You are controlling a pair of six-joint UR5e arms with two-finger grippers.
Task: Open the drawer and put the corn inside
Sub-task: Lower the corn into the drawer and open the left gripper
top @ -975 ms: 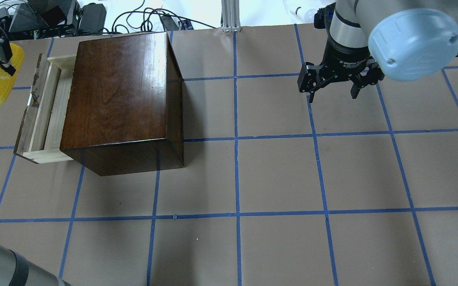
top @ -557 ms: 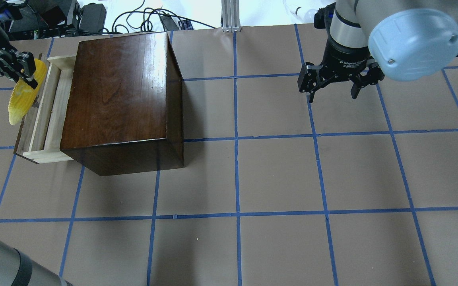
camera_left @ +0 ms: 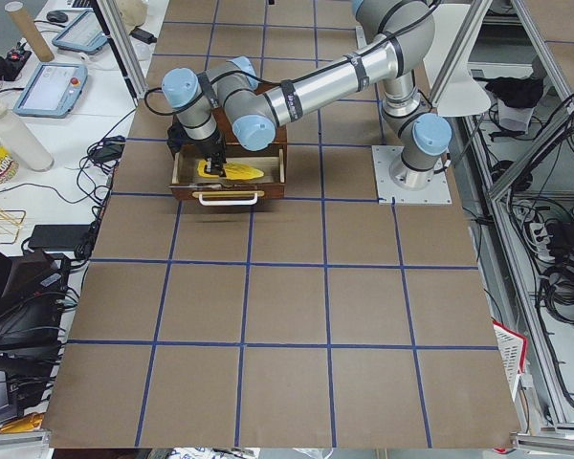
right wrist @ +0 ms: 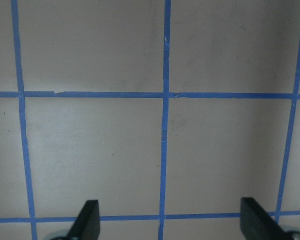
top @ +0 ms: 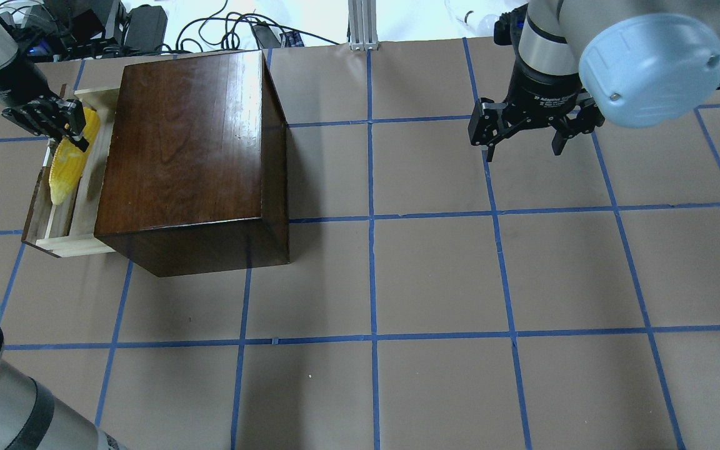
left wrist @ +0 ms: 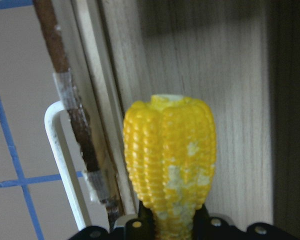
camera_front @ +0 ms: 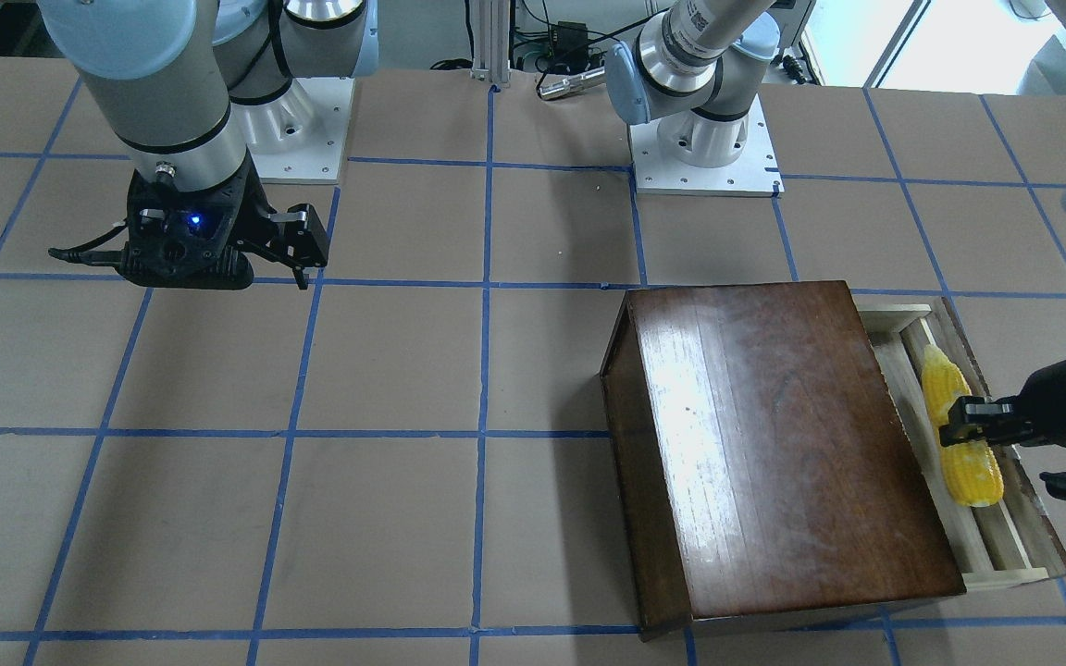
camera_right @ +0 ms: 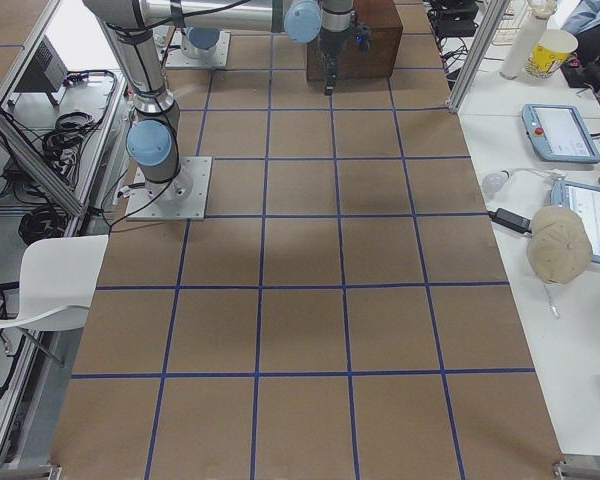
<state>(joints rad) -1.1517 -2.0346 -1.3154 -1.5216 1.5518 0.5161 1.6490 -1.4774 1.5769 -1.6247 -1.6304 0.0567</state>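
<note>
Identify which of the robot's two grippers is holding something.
The left gripper, shut on the corn over the open drawer; the right gripper hangs open, empty.

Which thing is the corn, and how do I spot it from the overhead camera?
Find the big glossy dark-brown box on the left half of the overhead view. A shallow pale-wood drawer sticks out of its left side, and the corn is held lengthwise over it, gripped around its middle by the left gripper. It is the only bright yellow, bumpy thing there.

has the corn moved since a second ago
Yes. In the overhead view the corn moved right toward the box, from outside the drawer to over it.
</note>
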